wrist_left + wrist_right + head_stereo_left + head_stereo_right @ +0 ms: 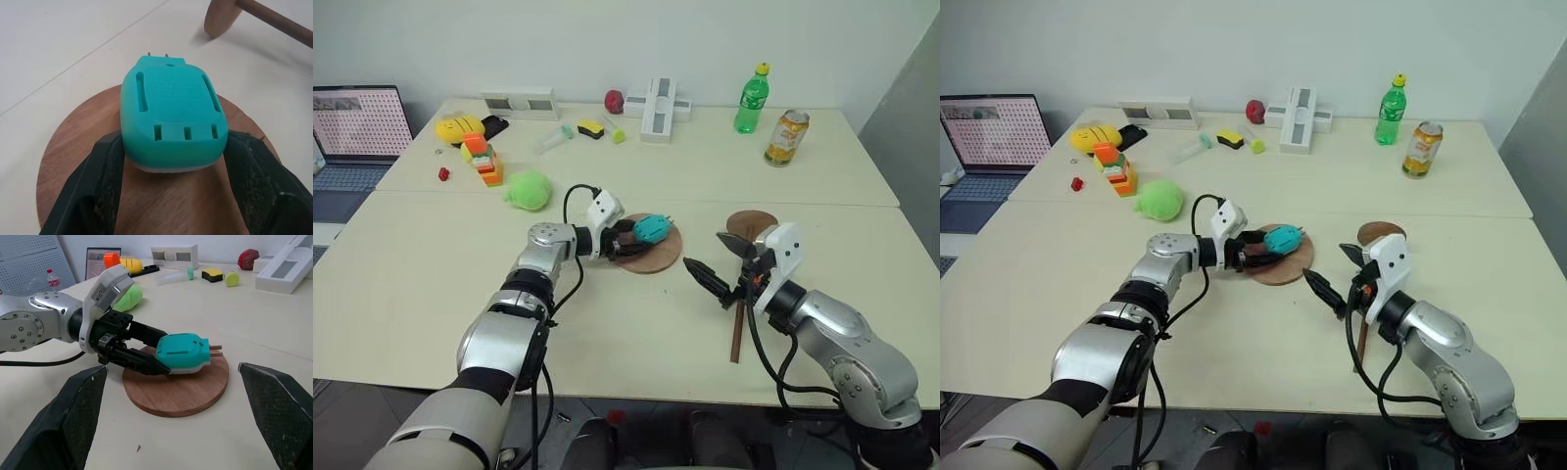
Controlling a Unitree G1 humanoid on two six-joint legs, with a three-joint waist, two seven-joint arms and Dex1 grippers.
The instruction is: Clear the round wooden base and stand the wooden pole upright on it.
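The round wooden base [663, 257] lies flat in the middle of the table with a teal plug adapter [651, 229] on it. My left gripper [636, 238] is shut on the adapter; in the left wrist view its black fingers [100, 178] clamp both sides of the teal body [173, 115] over the disc [68, 161]. The wooden pole [737, 328] lies flat to the right of the base, its end disc [751, 222] pointing away from me. Above the pole, my right gripper [703, 249] hangs open with nothing in it, facing the base [176, 394].
A green plush ball [529, 189] sits left of the base. Farther back are a toy block stack [485, 162], a yellow toy [459, 127], white blocks [658, 108], a green bottle [753, 98] and a can [786, 137]. A laptop [357, 122] stands far left.
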